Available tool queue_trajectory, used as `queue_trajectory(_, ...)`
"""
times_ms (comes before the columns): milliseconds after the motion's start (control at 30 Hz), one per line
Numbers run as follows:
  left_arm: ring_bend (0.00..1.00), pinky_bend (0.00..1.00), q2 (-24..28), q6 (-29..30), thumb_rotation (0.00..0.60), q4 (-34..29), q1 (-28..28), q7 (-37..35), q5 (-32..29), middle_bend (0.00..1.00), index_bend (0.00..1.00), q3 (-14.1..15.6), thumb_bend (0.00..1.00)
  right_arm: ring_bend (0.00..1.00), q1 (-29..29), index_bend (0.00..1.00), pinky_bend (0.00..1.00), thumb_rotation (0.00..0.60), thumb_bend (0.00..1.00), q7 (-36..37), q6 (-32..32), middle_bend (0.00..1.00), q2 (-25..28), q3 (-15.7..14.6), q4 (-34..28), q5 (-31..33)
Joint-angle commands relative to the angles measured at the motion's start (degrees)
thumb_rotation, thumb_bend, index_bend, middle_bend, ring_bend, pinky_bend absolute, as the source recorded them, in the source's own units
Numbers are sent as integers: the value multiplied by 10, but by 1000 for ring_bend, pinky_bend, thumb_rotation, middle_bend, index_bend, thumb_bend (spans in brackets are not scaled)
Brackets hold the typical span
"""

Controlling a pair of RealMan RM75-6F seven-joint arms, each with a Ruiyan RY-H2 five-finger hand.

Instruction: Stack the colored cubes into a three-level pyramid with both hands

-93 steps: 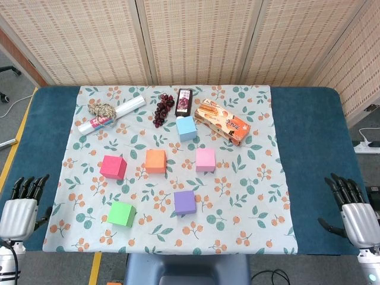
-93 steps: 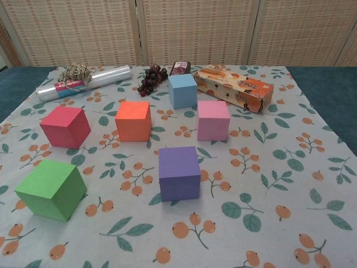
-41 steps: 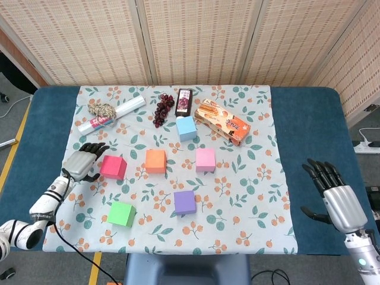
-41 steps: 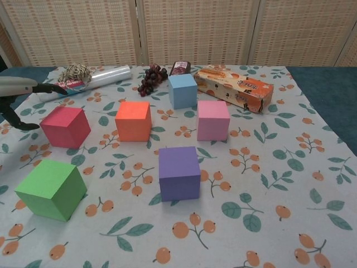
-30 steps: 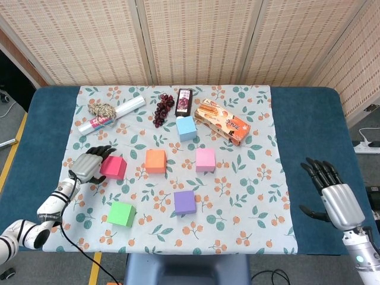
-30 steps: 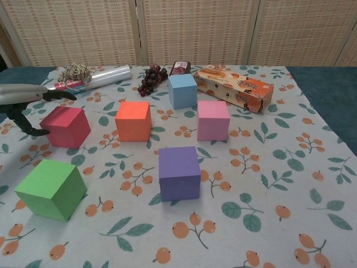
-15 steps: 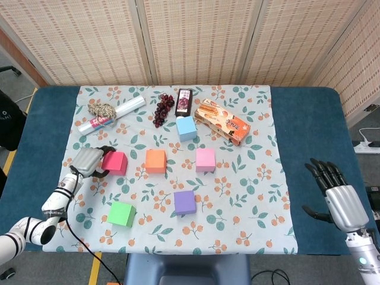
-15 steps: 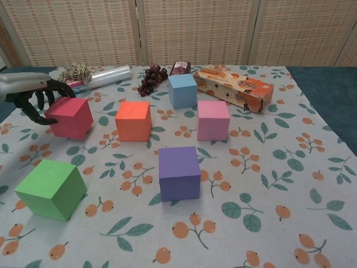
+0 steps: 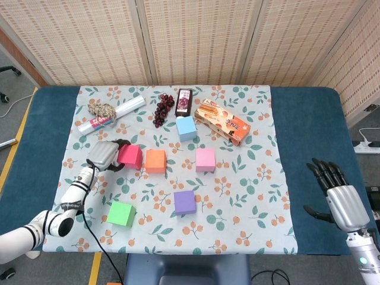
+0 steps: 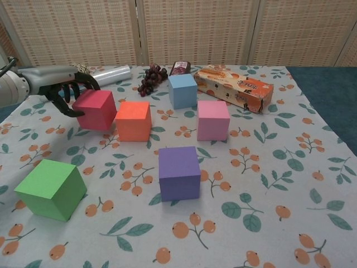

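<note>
Dark fingers [image 10: 71, 89] of the left hand [image 9: 105, 155] curl around the far and near faces of the pink-red cube [image 10: 95, 109], which it grips; the cube sits tilted, its right edge just beside the orange cube [image 10: 133, 120], and the pictures do not settle whether the two touch. The hand's pale silver back faces up in the head view, with a slim segmented forearm trailing down and left of the orange cube.

All cubes are matte, sharp-edged and uniformly coloured. The pink cube [image 10: 213, 120] stands right of the orange cube, the light blue cube [image 10: 182, 90] beyond and to its right, the purple cube [image 10: 179, 172] nearer the camera and to its right, and the green cube [image 10: 50, 188] nearer and to its left.

The right hand [image 9: 343, 199] is poised far right of the orange cube, off the cloth, palm down, dark fingers spread and holding nothing.

Beyond the orange cube lie a glossy clear-film roll [image 9: 113, 115] topped by a coil of twine [image 9: 102, 110], a bunch of dark grapes [image 9: 163, 109], a dark packet [image 9: 184, 101] and an orange printed carton [image 9: 223, 122]. A pale tablecloth [image 9: 261, 196] printed with leaves and orange berries covers a blue-topped table [image 9: 312, 130]; woven screen panels [image 9: 196, 38] stand behind.
</note>
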Motion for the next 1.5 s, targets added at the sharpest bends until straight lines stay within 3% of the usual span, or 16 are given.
queue_trajectory(33, 382, 424, -12, 3, 600, -1, -6, 25, -20, 404, 280, -4, 337, 0, -1, 0, 0, 600, 0, 1, 0, 0, 0, 0, 1, 2)
queue_trajectory(500, 382, 404, -26, 21, 600, -38, -8, 100, -101, 404, 267, -5, 337, 0, 1, 0, 0, 600, 0, 14, -5, 0, -3, 2, 15, 9)
queue_trajectory(1500, 382, 403, -53, 29, 600, -22, -23, 132, -137, 391, 249, 2, 337, 0, -4, 0, 0, 600, 0, 20, -4, 0, -3, 1, 23, 18)
